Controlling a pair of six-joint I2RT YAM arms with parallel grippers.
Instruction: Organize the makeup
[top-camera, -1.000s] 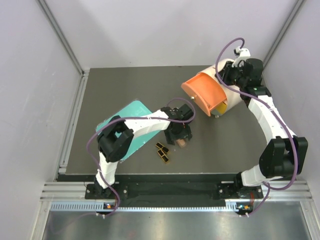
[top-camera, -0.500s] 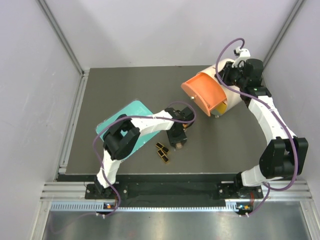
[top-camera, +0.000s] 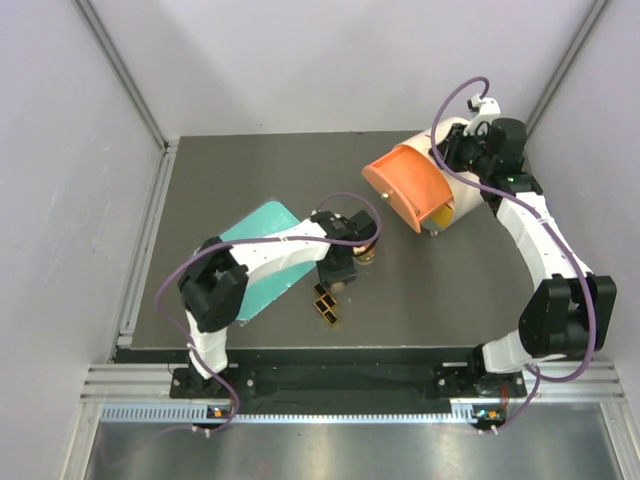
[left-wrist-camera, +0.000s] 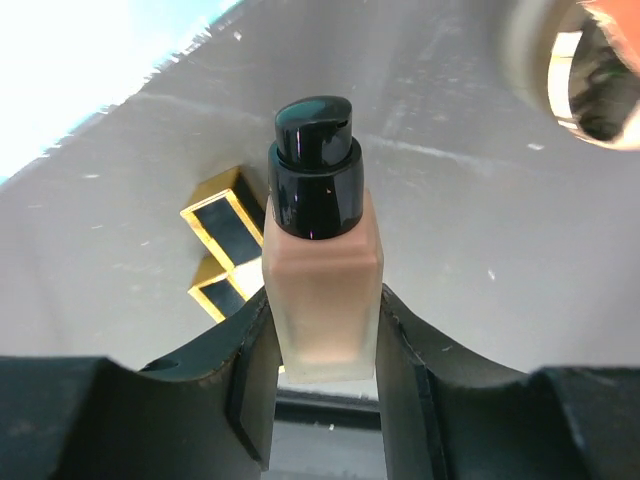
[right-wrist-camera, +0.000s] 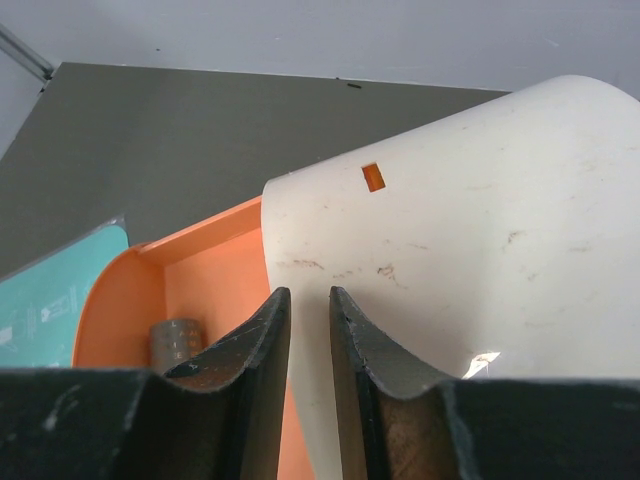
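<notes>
My left gripper (left-wrist-camera: 322, 300) is shut on a peach-pink tube (left-wrist-camera: 322, 262) with a black cap, held upright between its fingers. In the top view the left gripper (top-camera: 336, 270) hangs over the table's middle and hides all but the end of the tube. Two black gold-edged palettes (top-camera: 326, 306) lie just near-left of it and also show in the left wrist view (left-wrist-camera: 226, 224). A round gold compact (top-camera: 367, 254) lies just right of the gripper. My right gripper (top-camera: 463, 150) rests on the white drum (right-wrist-camera: 480, 230), its jaws almost together with nothing between them. The second tube is out of view.
The flat teal tray (top-camera: 258, 236) lies left of the left gripper. The white drum (top-camera: 458, 195) stands at the back right with its orange drawer (top-camera: 404, 186) pulled open toward the middle. A grey cylinder (right-wrist-camera: 177, 346) sits inside the drawer.
My left gripper has moved left and a little back with the tube in it, uncovering the gold compact. The right arm has not moved.
</notes>
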